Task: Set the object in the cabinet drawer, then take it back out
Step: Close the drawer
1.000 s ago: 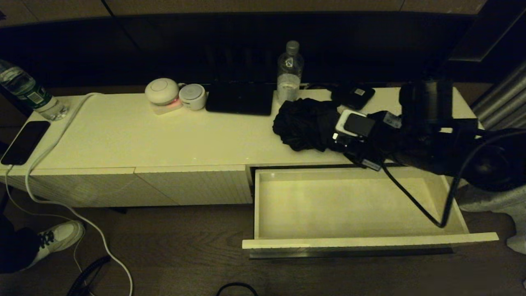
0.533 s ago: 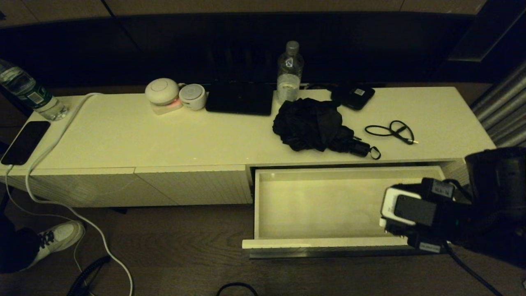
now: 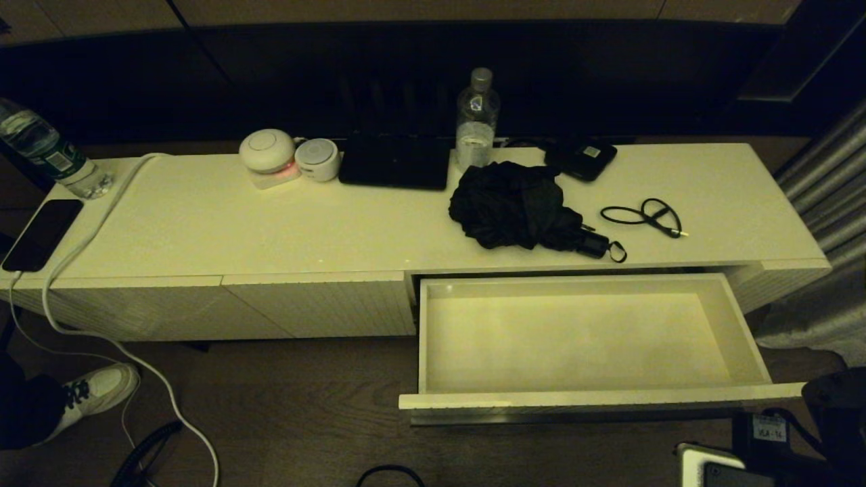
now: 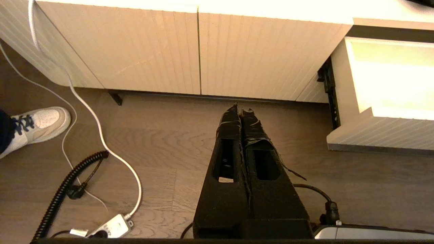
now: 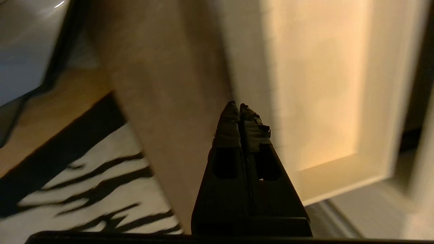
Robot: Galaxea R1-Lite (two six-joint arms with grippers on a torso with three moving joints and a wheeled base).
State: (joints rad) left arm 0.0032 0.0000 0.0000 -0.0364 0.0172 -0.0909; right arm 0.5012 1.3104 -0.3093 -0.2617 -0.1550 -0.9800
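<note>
Left gripper (image 4: 240, 110) hangs low over the wood floor (image 4: 162, 142) in front of the shut ribbed panels (image 4: 190, 51), tips pressed together, holding nothing; parked. Moving right: the cabinet top (image 3: 270, 223) carries a water bottle (image 3: 477, 122), then a crumpled black umbrella (image 3: 517, 206) w/ its handle pointing right, toward the front edge, then a thin black looped cable (image 3: 643, 216) just beside it. My read: the umbrella is prob the object, though the task doesn't say which. Below them the cabinet drawer (image 3: 433, 338) stands pulled out, plain white inside, nothing in it. Right gripper (image 5: 242, 110) is down near the drawer's front right corner, off the cabinet, fingers clenched on nothing; in the head view only the arm's wrist block shows at the bottom right corner. Key relation: the umbrella lies up and back from the right jaws, beyond the open drawer, long axis running roughly left-right along the top; right arm is far nearer than the left. So the next move looks like right arm's job: stay low at the drawer front, jaws shut, push the drawer closed. Surface is smooth, white. Room is dim; a striped rug (image 5: 84, 189) lies on the floor by the right arm.
</note>
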